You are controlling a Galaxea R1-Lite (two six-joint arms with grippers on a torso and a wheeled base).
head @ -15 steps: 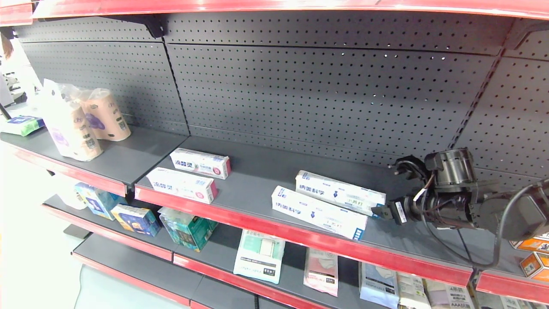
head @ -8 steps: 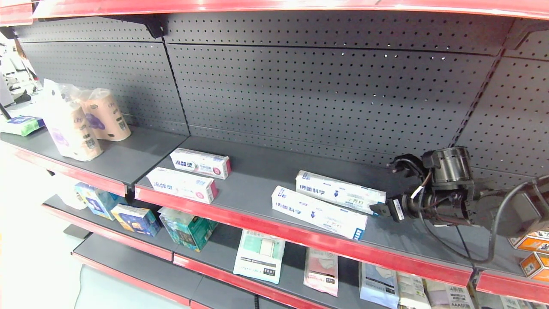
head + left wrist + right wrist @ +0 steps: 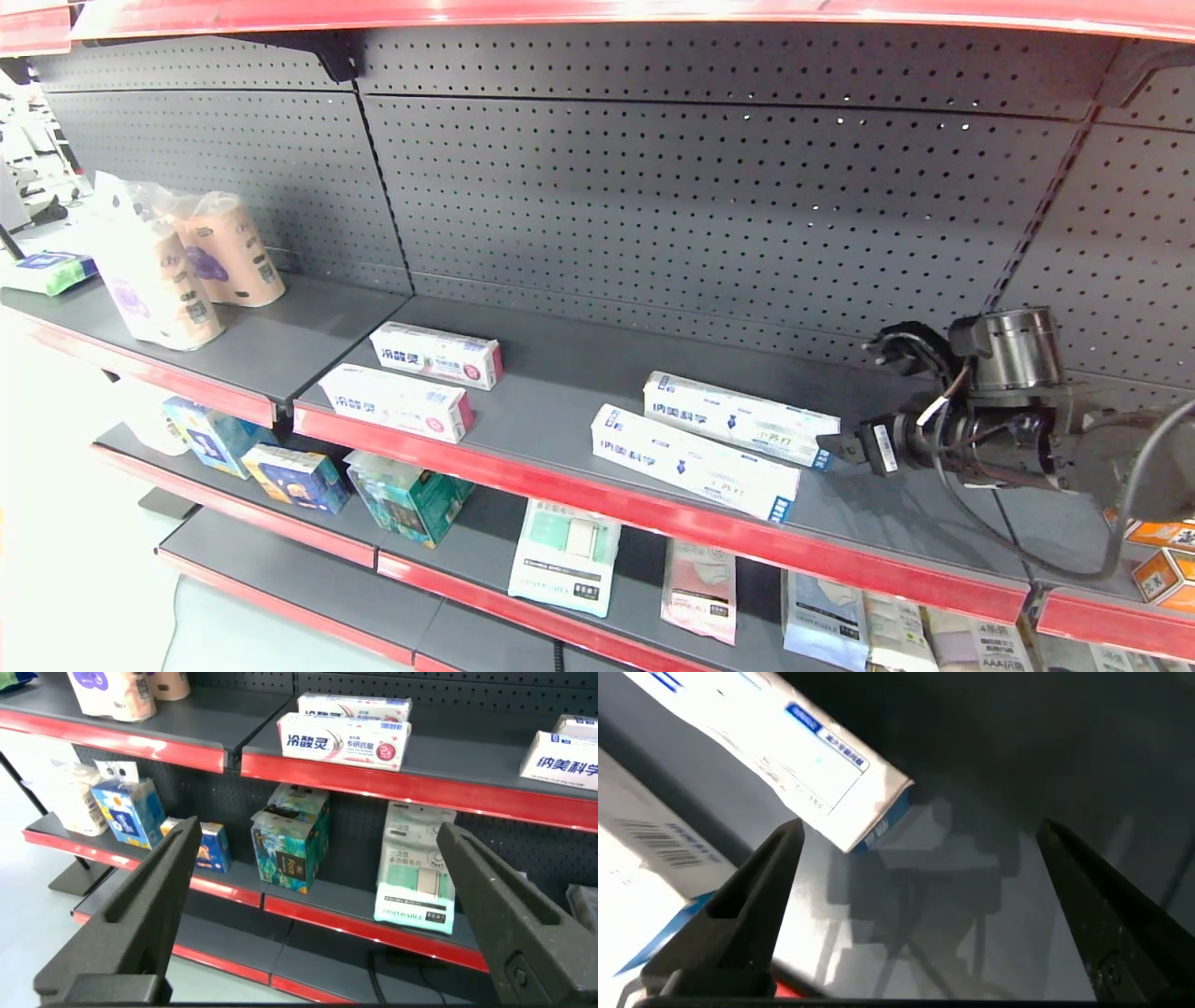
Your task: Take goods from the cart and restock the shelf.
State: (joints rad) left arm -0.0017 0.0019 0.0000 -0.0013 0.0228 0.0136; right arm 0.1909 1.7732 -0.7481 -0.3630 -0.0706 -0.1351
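Note:
Two long white-and-blue toothpaste boxes lie on the dark middle shelf [image 3: 569, 369], one at the rear [image 3: 738, 418] and one at the front [image 3: 695, 462]. My right gripper [image 3: 834, 448] hovers low over the shelf just past the rear box's right end, apart from it. In the right wrist view the rear box's end [image 3: 799, 761] lies ahead of the open right gripper [image 3: 918, 835], with nothing between the fingers. My left gripper [image 3: 318, 831] is open and empty, held in front of the lower shelves.
Two pink-and-white toothpaste boxes [image 3: 437, 355] [image 3: 395, 401] lie further left. Wrapped tissue rolls [image 3: 159, 271] stand at the far left, orange boxes [image 3: 1162, 551] at the far right. Boxes and packets [image 3: 565, 555] fill the lower shelves. A pegboard wall closes the back.
My right gripper has drawn back a little to the right and slightly upward, away from the rear box's end. The boxes have stayed put.

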